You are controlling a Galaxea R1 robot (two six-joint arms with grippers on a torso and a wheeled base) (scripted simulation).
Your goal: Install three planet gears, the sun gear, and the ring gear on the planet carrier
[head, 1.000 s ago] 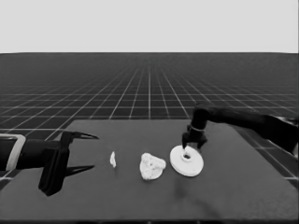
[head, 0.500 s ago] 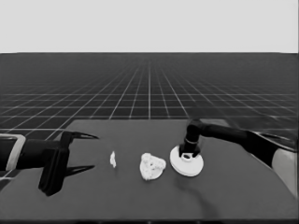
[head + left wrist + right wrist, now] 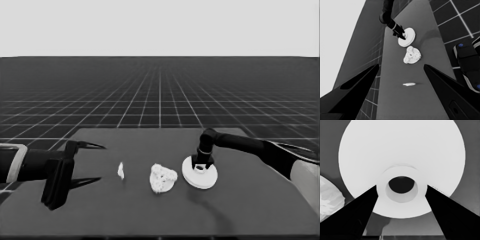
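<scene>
My right claw (image 3: 201, 167) hangs over the larger round part (image 3: 200, 174), right of the table's (image 3: 250, 210) middle, its two fingers straddling the raised hub. In the right wrist view the fingers (image 3: 357, 217) flank the hub, one on each side, touching or very nearly so; I judge they are closing on it, though I cannot tell whether the pinch has bitten.

Just left of this disc lies a knobbly white cluster (image 3: 162, 178), which I take to be the gears sitting on the smaller round part; the disc beneath them is partly hidden. Farther left stands the thin white piece (image 3: 120, 170), apart from everything.

So the step in hand looks like the last one: taking the larger round part to cap the gears. Next I need a firm grip on the hub, a straight lift, a short carry left, and a level descent.

My left claw (image 3: 85, 162) waits spread over the table's left end, holding nothing. Its wrist view shows all three white things in one line, which the right wrist view, filled by the disc, does not.
</scene>
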